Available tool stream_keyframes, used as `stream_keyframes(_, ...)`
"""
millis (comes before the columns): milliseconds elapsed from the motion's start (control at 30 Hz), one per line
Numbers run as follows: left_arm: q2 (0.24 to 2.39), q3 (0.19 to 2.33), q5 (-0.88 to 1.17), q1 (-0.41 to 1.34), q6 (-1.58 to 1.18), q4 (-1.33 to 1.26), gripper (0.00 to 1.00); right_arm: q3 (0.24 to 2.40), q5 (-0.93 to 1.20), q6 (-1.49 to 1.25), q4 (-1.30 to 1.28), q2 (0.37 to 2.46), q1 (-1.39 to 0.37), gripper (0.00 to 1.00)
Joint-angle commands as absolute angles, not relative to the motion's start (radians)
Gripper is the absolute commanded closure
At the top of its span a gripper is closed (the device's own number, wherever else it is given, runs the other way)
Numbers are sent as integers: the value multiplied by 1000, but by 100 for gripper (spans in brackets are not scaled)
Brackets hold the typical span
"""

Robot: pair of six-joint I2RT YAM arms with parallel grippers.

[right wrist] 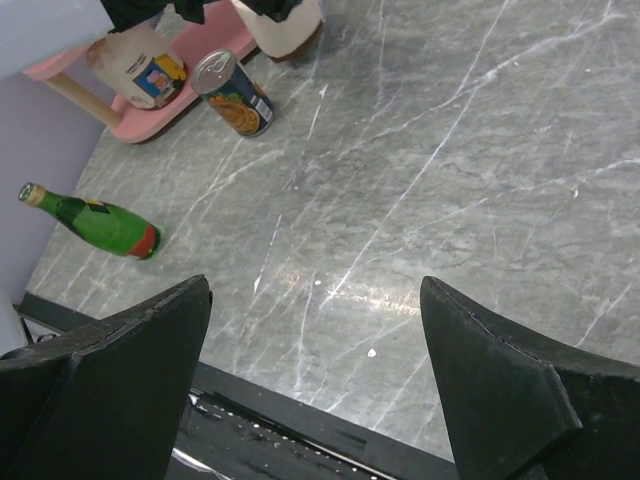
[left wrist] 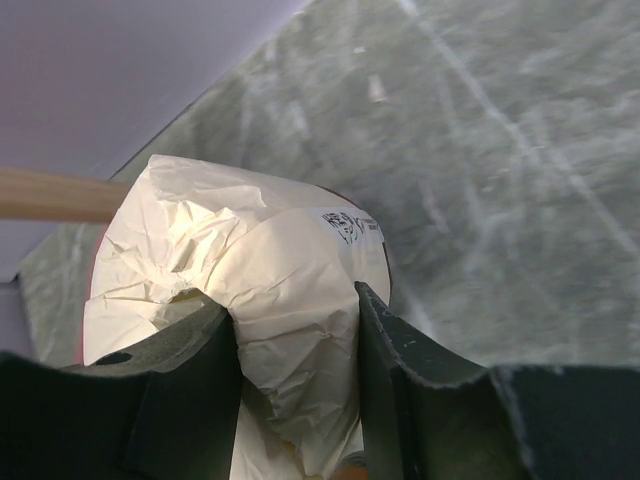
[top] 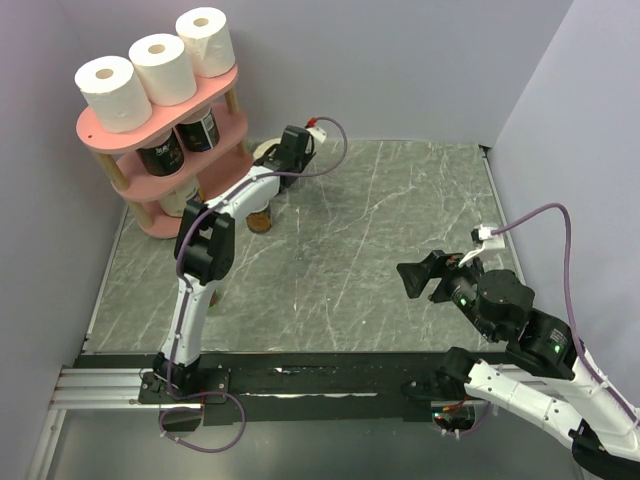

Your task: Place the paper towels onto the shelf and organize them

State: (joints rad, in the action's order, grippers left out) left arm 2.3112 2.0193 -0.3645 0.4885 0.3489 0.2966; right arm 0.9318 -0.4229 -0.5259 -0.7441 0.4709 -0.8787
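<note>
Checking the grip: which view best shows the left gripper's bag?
Left wrist: the crumpled paper bag fills much of the frame, pinched by the left gripper. Top external shows only a sliver beside the gripper; right wrist shows its lower part at the top edge.

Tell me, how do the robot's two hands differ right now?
The left gripper has its fingers pressed into a crumpled white paper bag; the right gripper has its fingers wide apart with nothing between them. The left gripper reaches far out beside the pink shelf; the right gripper hangs over the table nearer its own base. Both have two dark fingers.
</note>
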Motion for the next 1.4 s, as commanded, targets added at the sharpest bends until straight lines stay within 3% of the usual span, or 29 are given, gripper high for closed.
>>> stream_keyframes(0, 2198, 1982, -442, 466, 385, 209, 62, 971, -414, -502, -686, 500, -876, 8)
stream_keyframes(1367, 2138, 1758, -614, 347, 537, 18, 60, 969, -426, -456, -629, 540, -877, 6)
